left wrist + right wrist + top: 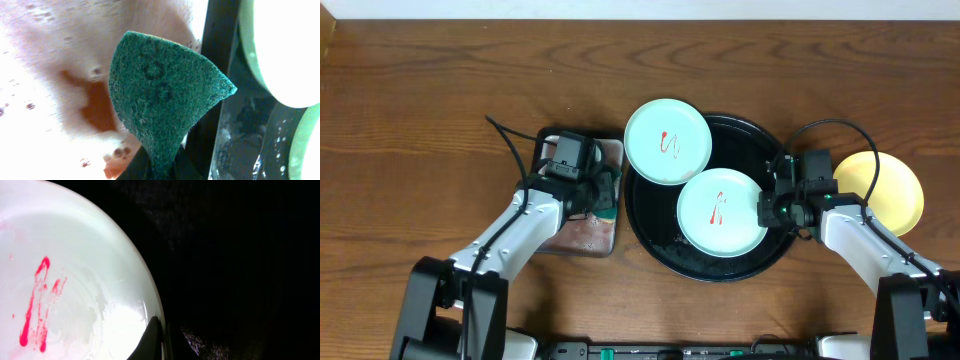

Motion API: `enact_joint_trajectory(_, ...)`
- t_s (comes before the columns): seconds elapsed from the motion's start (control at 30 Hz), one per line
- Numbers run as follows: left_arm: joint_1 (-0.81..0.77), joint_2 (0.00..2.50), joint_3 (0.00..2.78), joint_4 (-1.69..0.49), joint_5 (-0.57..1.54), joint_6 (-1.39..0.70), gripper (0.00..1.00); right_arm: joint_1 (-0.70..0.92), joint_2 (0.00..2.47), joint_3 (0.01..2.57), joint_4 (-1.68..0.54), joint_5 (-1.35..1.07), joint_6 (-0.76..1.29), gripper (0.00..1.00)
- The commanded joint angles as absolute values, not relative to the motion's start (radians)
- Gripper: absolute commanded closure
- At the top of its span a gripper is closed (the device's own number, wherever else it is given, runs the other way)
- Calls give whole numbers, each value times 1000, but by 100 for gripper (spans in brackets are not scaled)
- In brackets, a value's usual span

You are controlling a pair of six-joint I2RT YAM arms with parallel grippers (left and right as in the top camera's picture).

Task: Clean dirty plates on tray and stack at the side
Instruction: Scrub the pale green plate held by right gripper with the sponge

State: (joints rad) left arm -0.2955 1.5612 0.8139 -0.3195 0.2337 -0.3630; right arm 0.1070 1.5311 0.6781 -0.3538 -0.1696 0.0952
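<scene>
Overhead: high above, facing straight down; takes in the whole worktop (420, 80) and both arms.
Left wrist: very near, looking down past a green scouring pad (160, 100) onto the sponge tray (40, 60).
Right wrist: very near, on a smeared plate (75, 280).
Shared: the black tray (655, 235) shows in all three.

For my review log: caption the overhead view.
Left hand holds green sponge over sponge tray; right hand grips a sauce-smeared plate on the black tray; yellow plate aside.

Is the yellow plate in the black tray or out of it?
Out. The yellow plate sits on the wooden table, to the right of the tray.
</scene>
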Motion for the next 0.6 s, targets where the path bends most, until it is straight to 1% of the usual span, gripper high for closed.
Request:
enact_joint_trajectory(0.0,-299,1486,851,-384,167,-361,93,120,1549,666,-358,-176,100,99)
enact_joint_trajectory(0.1,-300,1418,909,-448,168,-350,93,120,1549,666,-358,-193,100,99)
enact_joint_trajectory(0.23,-334,1387,974,-474,237,-350,93,120,1549,666,-360,-228,100,99)
enact_joint_trajectory(0.37,-435,1417,981,-409,251,-369,93,120,1549,666,-360,-241,100,99)
enact_joint_trajectory(0.57,-627,1540,981,-241,251,-419,93,120,1549,666,-360,-241,100,99)
